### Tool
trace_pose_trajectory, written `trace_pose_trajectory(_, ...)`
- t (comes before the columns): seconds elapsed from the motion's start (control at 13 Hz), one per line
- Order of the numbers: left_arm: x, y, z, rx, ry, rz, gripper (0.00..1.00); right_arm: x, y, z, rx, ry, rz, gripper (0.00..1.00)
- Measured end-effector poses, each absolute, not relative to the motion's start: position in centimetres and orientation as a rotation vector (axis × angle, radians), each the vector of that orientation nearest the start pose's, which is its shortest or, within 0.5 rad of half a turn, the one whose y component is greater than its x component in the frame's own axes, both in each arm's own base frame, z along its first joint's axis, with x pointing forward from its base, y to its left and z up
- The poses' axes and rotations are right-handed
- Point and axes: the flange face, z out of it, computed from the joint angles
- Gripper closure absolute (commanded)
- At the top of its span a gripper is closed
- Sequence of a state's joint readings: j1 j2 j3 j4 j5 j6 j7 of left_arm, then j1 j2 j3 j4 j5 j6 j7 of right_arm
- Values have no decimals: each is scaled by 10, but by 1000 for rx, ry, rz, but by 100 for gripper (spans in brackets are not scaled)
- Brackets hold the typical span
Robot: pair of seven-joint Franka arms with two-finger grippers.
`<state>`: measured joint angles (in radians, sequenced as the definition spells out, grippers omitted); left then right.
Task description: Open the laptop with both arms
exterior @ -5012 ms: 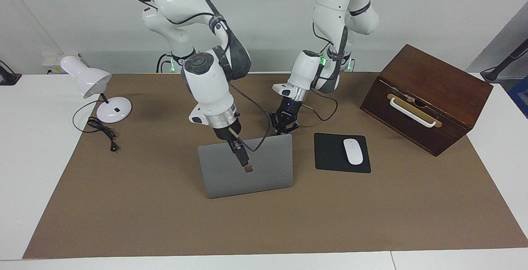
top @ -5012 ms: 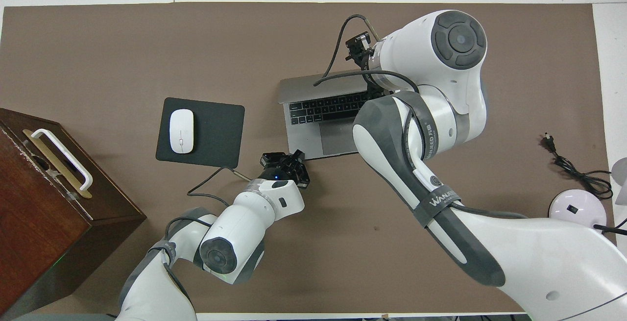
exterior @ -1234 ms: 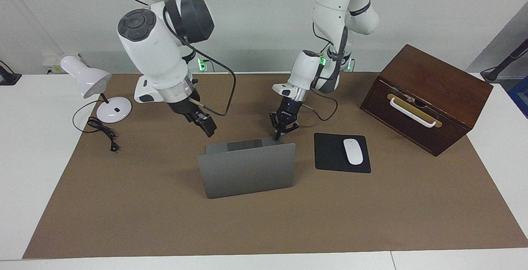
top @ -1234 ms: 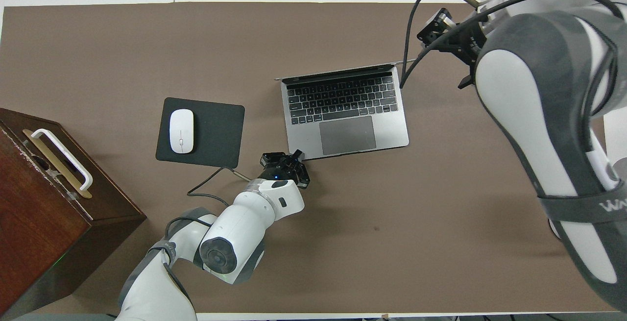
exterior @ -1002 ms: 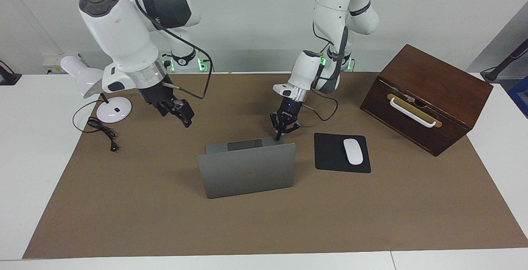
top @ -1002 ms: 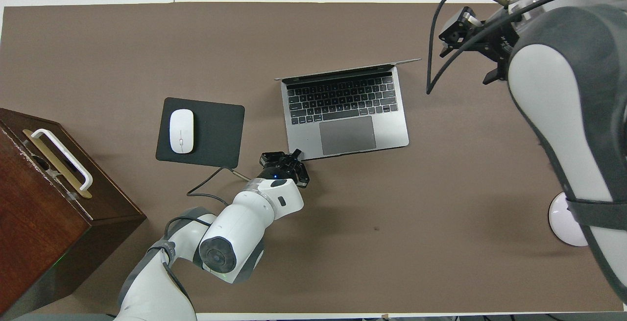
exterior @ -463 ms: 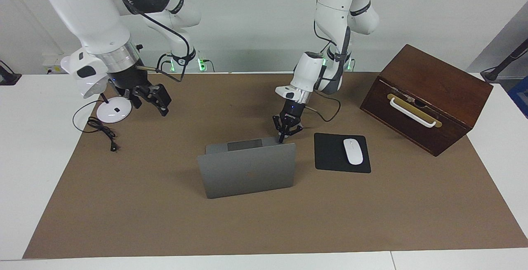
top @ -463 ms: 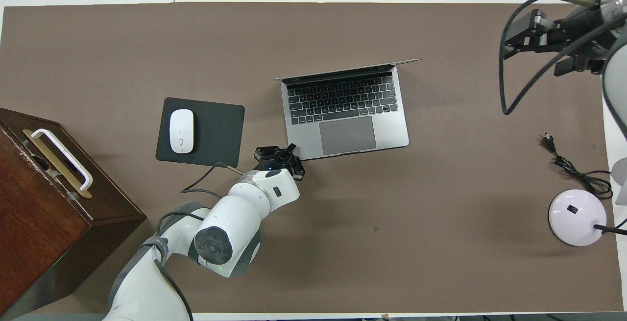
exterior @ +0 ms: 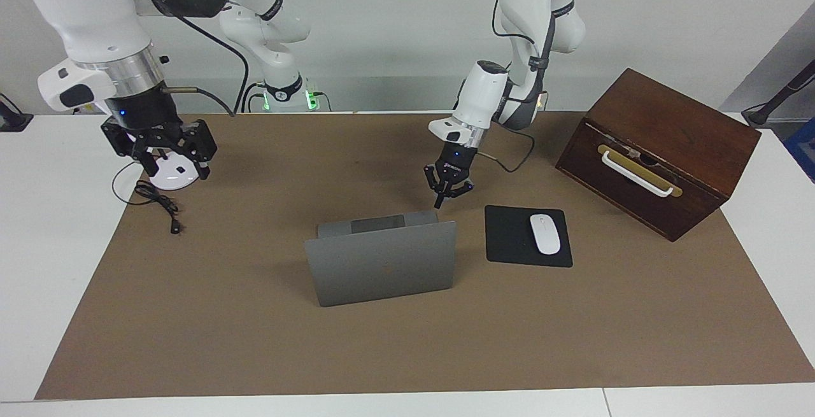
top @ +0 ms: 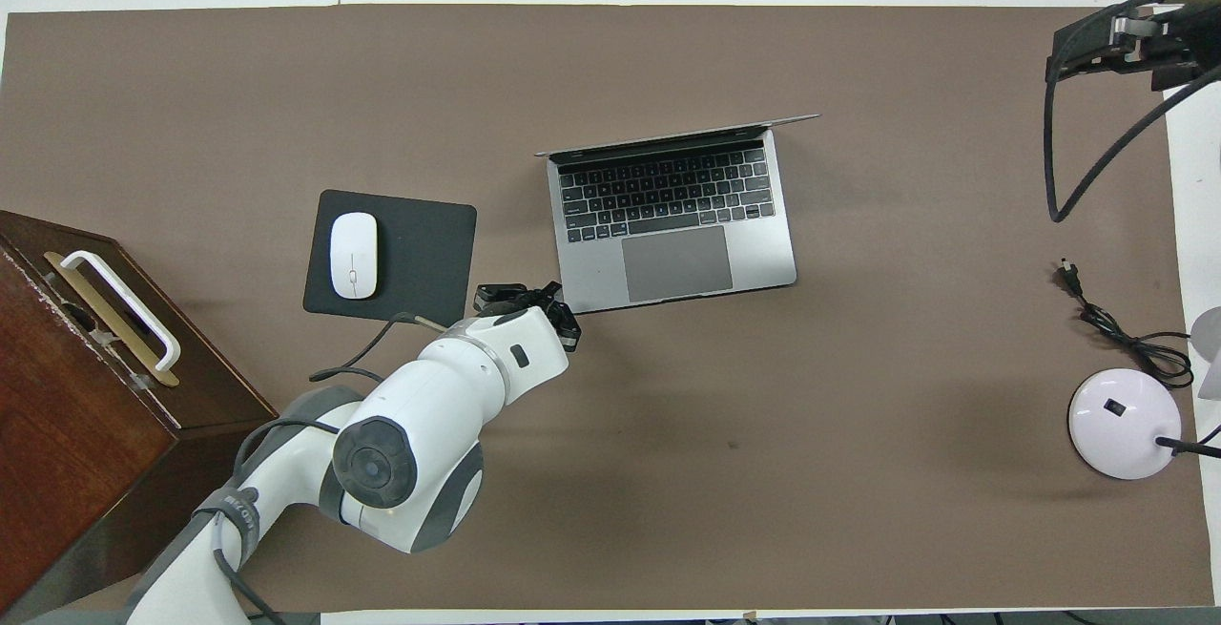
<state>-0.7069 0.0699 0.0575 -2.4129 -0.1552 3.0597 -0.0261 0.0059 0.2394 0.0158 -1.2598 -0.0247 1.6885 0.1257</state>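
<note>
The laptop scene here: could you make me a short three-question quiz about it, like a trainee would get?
1. True or false: the laptop stands open, keyboard showing.
2. What lies on the black mouse pad?
3. The left gripper hangs over: A) the wooden box, B) the mat beside the laptop's base corner, C) the lamp.

Key: 1 true; 2 the white mouse; 3 B. The right gripper is up in the air to the right of the laptop.

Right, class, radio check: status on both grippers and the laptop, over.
Left gripper shut, up over the laptop's corner near the mouse pad. Right gripper empty, up in the air to the right of the laptop. Laptop open, lid upright. Nothing in the way.
</note>
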Motion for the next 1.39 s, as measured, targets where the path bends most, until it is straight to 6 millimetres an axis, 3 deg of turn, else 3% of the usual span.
trace_pose_trajectory(0.46,451,-286,399,-3219,688,-703,100,643,-1,607,-3135,184,-273,6)
trace_pose_trajectory(0.69,474,-265,443,-3238,643,-598,100,636,-1,598,-3138,202,-227,7)
trace_pose_trajectory(1.08,490,-214,488,-3240,600,-515,100,607,0,595,-3145,243,-130,6)
trace_pose_trajectory(1.39,507,-169,531,-3237,586,-434,100,599,-8,606,-3142,264,-153,6)
